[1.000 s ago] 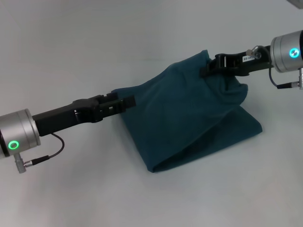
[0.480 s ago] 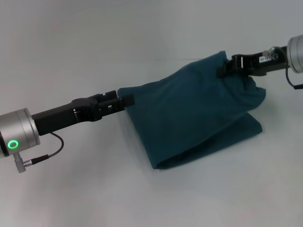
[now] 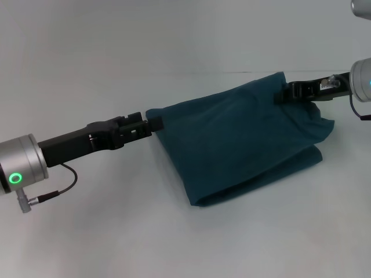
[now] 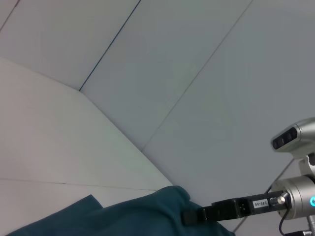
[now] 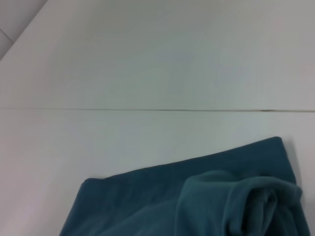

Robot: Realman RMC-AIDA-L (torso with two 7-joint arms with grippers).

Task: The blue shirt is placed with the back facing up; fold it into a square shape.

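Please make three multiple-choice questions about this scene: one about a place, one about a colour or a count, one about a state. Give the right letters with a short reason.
1. Which part of the blue shirt is the left hand nearest?
A. its left corner
B. its middle
C. its front fold

2. How many cloths are on the table?
A. one
B. two
C. three

3. How is the shirt's upper edge?
A. lying flat
B. lifted by the right hand
C. rolled into a ball

Answers: 1 A, the open fingers are at the left corner. 2 A, only the teal-blue shirt shows. 3 B, the right hand holds the other corner and lifts the edge above the table.
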